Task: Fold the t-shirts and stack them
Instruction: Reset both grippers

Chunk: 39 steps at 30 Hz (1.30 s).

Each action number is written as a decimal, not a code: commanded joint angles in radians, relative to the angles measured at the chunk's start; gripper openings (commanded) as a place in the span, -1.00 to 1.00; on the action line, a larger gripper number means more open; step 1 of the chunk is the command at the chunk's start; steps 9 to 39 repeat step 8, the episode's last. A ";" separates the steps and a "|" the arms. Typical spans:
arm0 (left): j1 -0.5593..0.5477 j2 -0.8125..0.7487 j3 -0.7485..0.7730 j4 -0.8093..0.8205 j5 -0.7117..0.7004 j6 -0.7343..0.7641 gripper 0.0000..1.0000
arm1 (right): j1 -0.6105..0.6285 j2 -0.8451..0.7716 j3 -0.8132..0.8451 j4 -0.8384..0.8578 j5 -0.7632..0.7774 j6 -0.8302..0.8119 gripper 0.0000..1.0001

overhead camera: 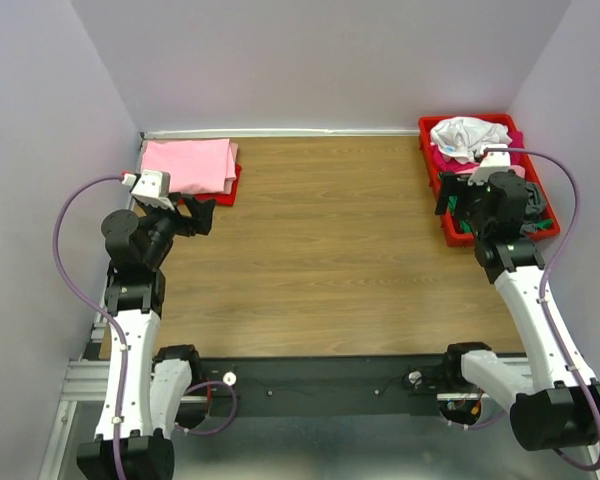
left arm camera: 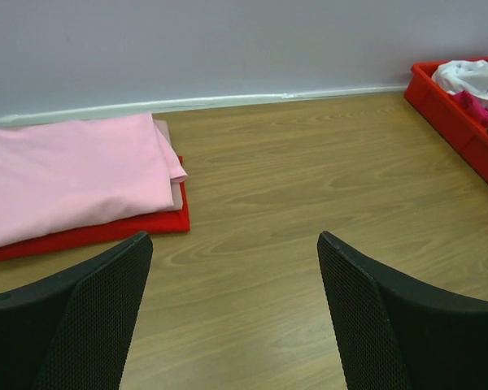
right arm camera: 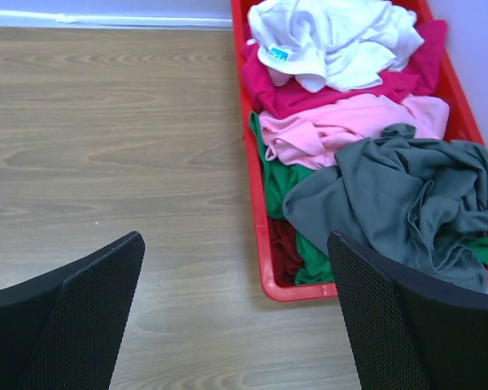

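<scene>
Left fingers are spread wide with nothing between them, hovering over the bench just at the 5 o'clock corner of the folded stack. That stack sits at 10 o'clock on the bench, close to the back wall. The light pink t-shirt lies flat on top, a salmon t-shirt peeks out at its edge, and a red t-shirt is at the bottom.

Over at 2 o'clock, the right fingers are also gaping wide and empty, hanging above the near left edge of the red tray. The tray is piled with crumpled shirts. The white t-shirt is at the far end, the magenta t-shirt is under it, then comes a pink t-shirt. The grey t-shirt is heaped at the near end over a green t-shirt.
</scene>
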 commanded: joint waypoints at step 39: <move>-0.039 -0.053 -0.001 -0.009 -0.012 0.008 0.81 | -0.028 -0.016 0.009 -0.004 0.054 0.001 1.00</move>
